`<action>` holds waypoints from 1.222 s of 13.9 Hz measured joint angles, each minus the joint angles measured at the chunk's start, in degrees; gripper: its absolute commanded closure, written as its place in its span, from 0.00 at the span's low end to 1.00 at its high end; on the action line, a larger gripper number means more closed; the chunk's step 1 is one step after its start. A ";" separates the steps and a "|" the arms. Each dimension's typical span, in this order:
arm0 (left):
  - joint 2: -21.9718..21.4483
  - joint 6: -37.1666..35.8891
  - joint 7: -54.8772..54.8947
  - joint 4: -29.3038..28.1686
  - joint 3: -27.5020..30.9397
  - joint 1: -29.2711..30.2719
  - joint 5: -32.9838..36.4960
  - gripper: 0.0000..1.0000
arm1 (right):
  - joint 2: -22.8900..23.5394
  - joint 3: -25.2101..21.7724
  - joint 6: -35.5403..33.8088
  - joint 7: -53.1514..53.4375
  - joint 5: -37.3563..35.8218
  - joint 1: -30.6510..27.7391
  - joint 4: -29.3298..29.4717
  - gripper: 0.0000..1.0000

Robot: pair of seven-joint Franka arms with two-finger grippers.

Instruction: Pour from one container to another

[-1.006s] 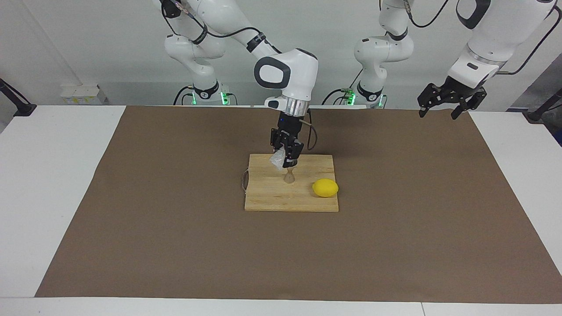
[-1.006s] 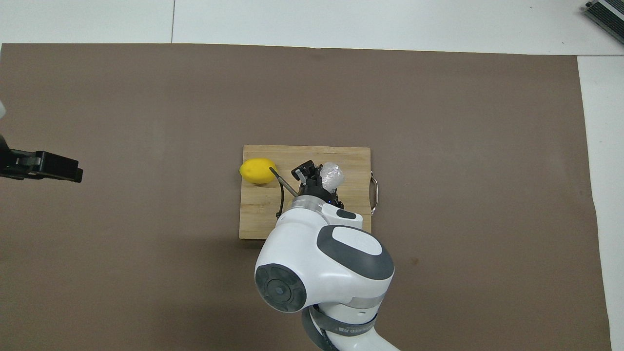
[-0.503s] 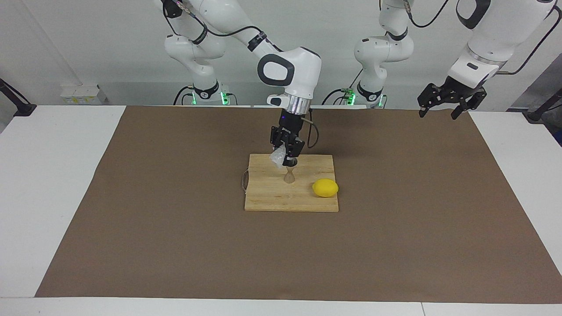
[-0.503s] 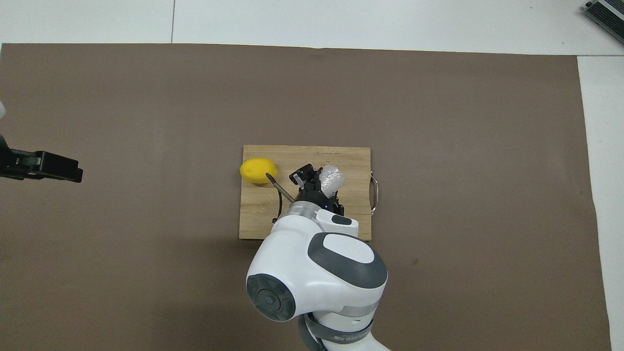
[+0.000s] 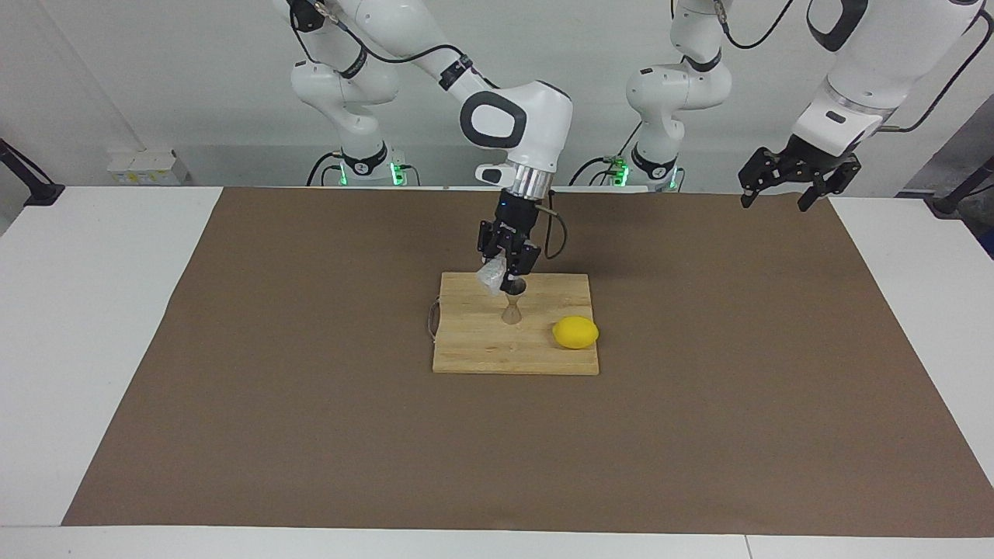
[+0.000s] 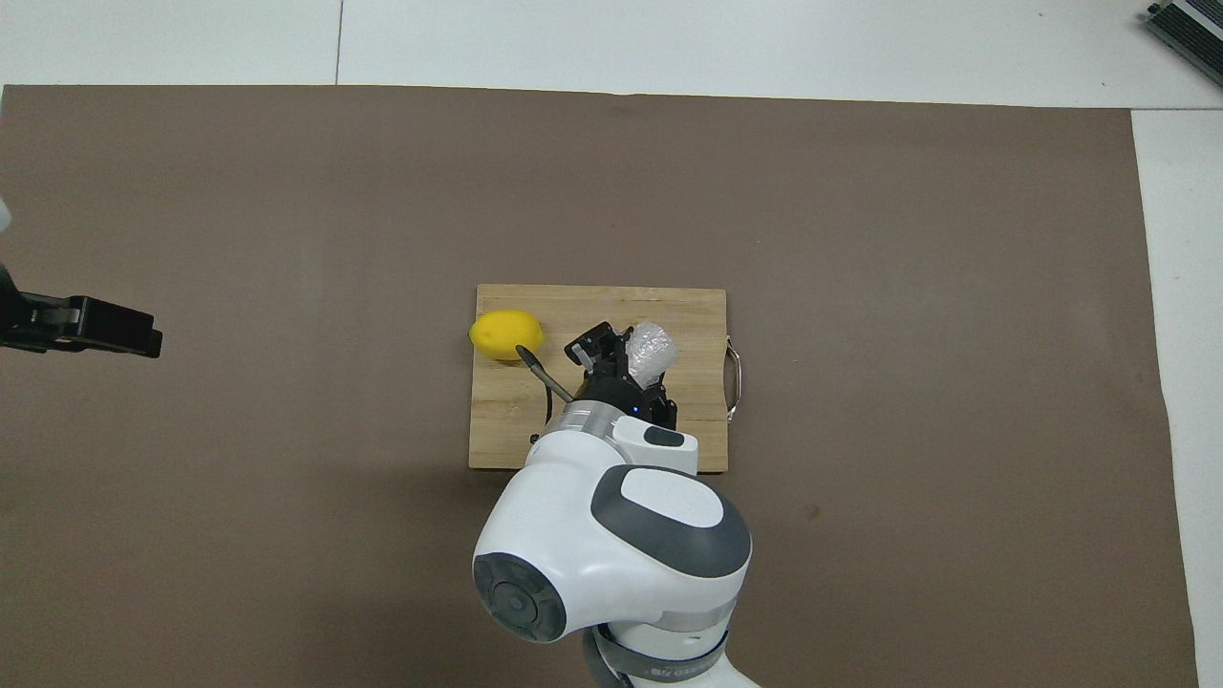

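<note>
Right gripper (image 5: 505, 273) is up over the wooden cutting board (image 5: 474, 349), closed on the clear faceted glass cup (image 5: 491, 278); the cup hangs tilted in the grip, its body leaning toward the right arm's end of the table; in the overhead view the cup (image 6: 650, 352) shows beside the gripper's black links, over the middle of the board. The steel jigger (image 5: 512, 309) stands upright on the board, directly below the gripper and the tilted cup; whether cup and jigger touch cannot be told, though a small gap seems to separate them in the facing view; the jigger is hidden under the gripper in the overhead view. A lemon (image 5: 575, 332) lies on the same board, beside the jigger, toward the left arm's end and a little farther from the robots; the lemon touches neither jigger nor cup. The board rests on the brown mat (image 5: 311, 435) near the table's centre. Left gripper (image 5: 788, 180) waits raised over the mat toward the left arm's end, fingers spread wide, nothing between them.
</note>
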 measured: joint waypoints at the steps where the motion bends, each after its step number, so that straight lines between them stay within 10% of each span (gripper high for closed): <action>1: 0.00 0.00 0.00 0.00 0.00 0.00 0.00 0.00 | 0.00 0.09 -0.40 0.00 -0.53 0.00 -0.01 0.54; 17: 0.00 0.00 0.00 0.00 0.00 0.00 0.00 0.00 | 0.02 1.63 -2.36 0.06 -6.68 1.10 -0.81 0.55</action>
